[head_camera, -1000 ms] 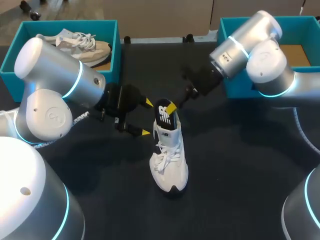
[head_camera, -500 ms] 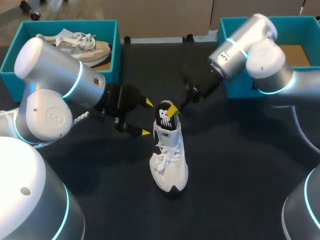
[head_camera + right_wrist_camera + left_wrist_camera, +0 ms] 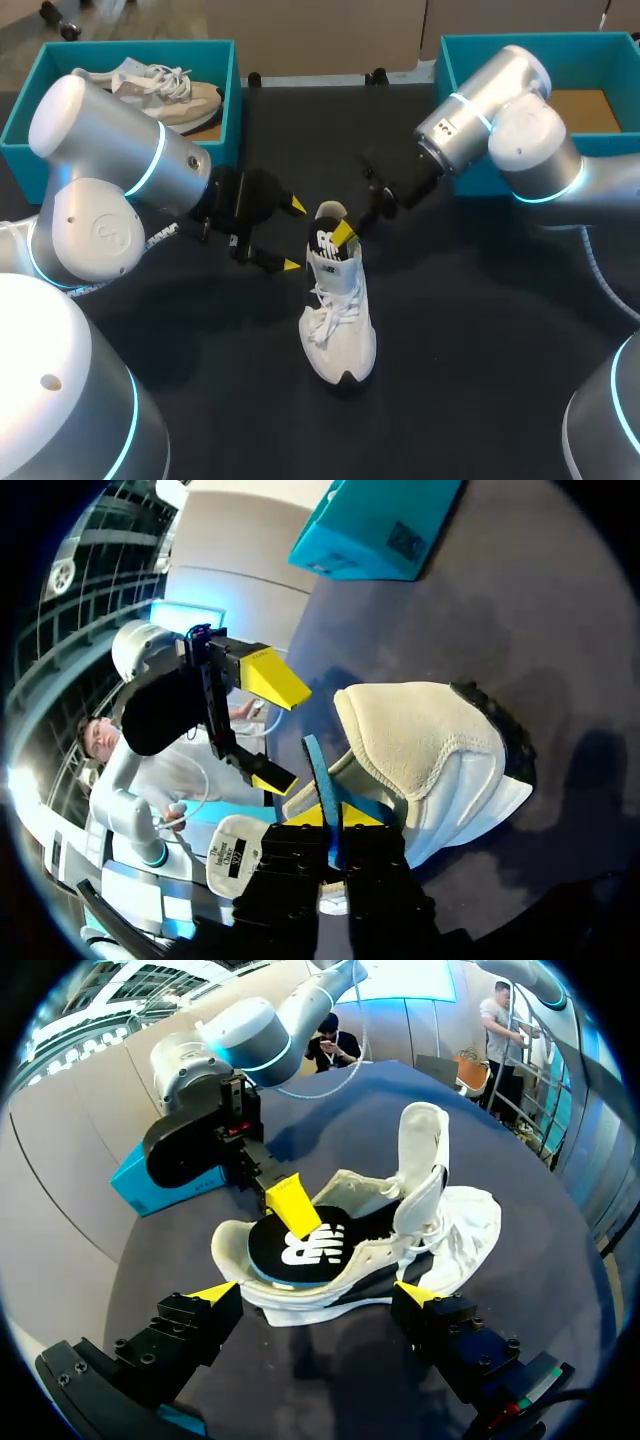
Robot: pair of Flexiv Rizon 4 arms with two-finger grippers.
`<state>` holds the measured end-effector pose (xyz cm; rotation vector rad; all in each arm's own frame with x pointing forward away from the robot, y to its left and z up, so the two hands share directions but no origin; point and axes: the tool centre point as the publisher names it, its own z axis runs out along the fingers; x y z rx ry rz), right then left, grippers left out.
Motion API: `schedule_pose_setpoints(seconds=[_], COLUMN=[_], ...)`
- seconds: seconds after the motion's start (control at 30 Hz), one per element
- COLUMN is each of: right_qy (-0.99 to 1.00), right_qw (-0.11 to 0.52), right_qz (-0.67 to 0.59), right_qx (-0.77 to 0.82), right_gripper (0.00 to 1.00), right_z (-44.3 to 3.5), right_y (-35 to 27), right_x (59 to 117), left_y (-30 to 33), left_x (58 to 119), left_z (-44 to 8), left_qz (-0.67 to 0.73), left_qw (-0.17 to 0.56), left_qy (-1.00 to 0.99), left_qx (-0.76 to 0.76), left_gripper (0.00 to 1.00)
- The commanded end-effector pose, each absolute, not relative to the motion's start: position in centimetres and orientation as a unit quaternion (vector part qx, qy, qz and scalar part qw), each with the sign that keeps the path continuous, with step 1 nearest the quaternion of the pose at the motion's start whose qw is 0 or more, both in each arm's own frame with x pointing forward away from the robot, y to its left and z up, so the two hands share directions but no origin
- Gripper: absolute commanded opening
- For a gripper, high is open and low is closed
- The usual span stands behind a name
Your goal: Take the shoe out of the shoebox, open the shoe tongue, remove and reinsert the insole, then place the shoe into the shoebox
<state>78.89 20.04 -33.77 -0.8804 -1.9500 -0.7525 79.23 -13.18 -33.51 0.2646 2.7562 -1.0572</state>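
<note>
Insole (image 3: 327, 243) is pinched by the right gripper (image 3: 343, 232) for feeding into the sneaker (image 3: 340, 330). Left gripper (image 3: 294, 235) is spread wide beside its heel, probably for bracing.

Free passage right of the shoe (image 3: 340, 330); left fingers (image 3: 293, 265) close at its left, shoeboxes (image 3: 232, 100) behind.

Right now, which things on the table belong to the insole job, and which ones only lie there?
For the job:
- shoe, by the open left gripper
- insole, partly out of the shoe, pinched by the right gripper
- empty box, probably where the shoe goes back

Lying about:
- other box
- beige shoe inside it
</note>
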Motion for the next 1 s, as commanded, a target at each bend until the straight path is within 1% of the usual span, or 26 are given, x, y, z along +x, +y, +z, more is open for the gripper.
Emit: schedule_pose_setpoints(seconds=[0.03, 0.17, 0.43, 0.47, 0.57, 0.6, 0.67, 0.7, 0.73, 0.83, 1.0], right_qy=[-0.784, -0.789, -0.799, -0.800, -0.805, -0.805, -0.808, -0.809, -0.809, -0.810, -0.810], right_qw=[0.413, 0.399, 0.372, 0.368, 0.357, 0.355, 0.349, 0.348, 0.347, 0.346, 0.347], right_qz=[-0.301, -0.306, -0.308, -0.309, -0.310, -0.310, -0.311, -0.312, -0.312, -0.313, -0.313], right_qx=[-0.354, -0.353, -0.358, -0.359, -0.359, -0.359, -0.358, -0.357, -0.357, -0.355, -0.353], right_gripper=[0.32, 0.40, 0.48, 0.56, 0.70, 0.76, 0.84, 0.94, 0.97, 0.99, 0.96], right_z=[-33.6, -33.4, -32.8, -32.6, -32.4, -32.2, -32.0, -31.9, -31.9, -31.9, -31.9], right_y=[20.2, 20.4, 20.3, 20.3, 20.2, 20.2, 20.2, 20.3, 20.3, 20.5, 20.6], right_x=[78.9, 79.1, 79.4, 79.5, 79.7, 79.8, 79.9, 80.0, 80.1, 80.2, 80.1], left_y=[-13.3, -13.3, -13.3, -13.3, -13.3, -13.3, -13.3, -13.3, -13.3, -13.3, -13.3], left_x=[79.2, 79.2, 79.2, 79.2, 79.2, 79.2, 79.2, 79.2, 79.2, 79.2, 79.2], left_z=[-33.5, -33.5, -33.5, -33.5, -33.5, -33.5, -33.5, -33.5, -33.5, -33.5, -33.5], left_qz=[-0.353, -0.353, -0.353, -0.353, -0.353, -0.353, -0.353, -0.353, -0.353, -0.353, -0.353], left_qw=[0.089, 0.089, 0.089, 0.089, 0.089, 0.089, 0.089, 0.089, 0.089, 0.089, 0.089], left_qy=[0.927, 0.927, 0.927, 0.927, 0.927, 0.927, 0.927, 0.927, 0.927, 0.927, 0.927], left_qx=[0.088, 0.088, 0.088, 0.088, 0.088, 0.088, 0.088, 0.088, 0.088, 0.088, 0.088], left_gripper=[1.00, 1.00, 1.00, 1.00, 1.00, 1.00, 1.00, 1.00, 1.00, 1.00, 1.00])
